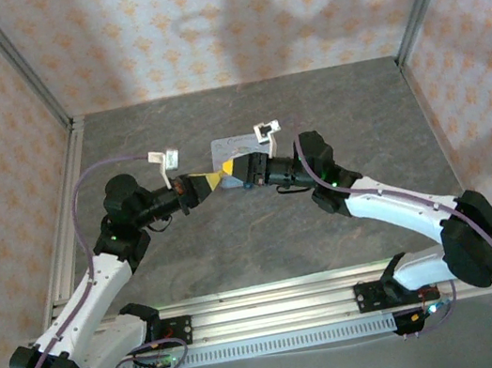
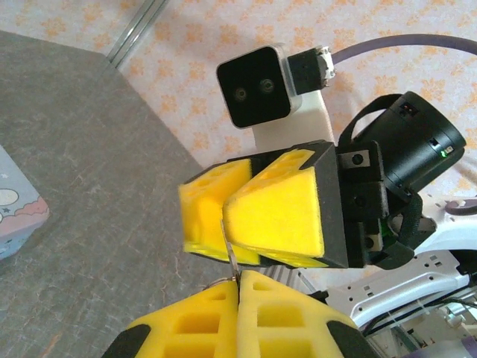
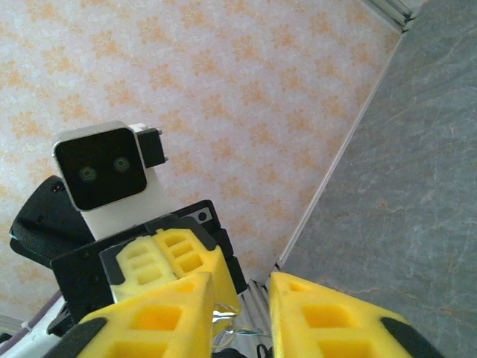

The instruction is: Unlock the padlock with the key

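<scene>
Grey table point(image 1: 265, 238) w/ pastel tin point(image 1: 224, 152) flat, ctr-rear.

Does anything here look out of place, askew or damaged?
Nothing stands out. The left gripper pinches the key between shut jaws, facing the right gripper above the table; the tin lies flat on it.

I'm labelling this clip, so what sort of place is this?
Likely a robot test cell: grey table, patterned panels on metal posts, left arm and right arm bolted to a rail.

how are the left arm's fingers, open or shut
Shut: in the left wrist view the left fingers press together with no gap, pinching the thin key that sticks out between them.
</scene>
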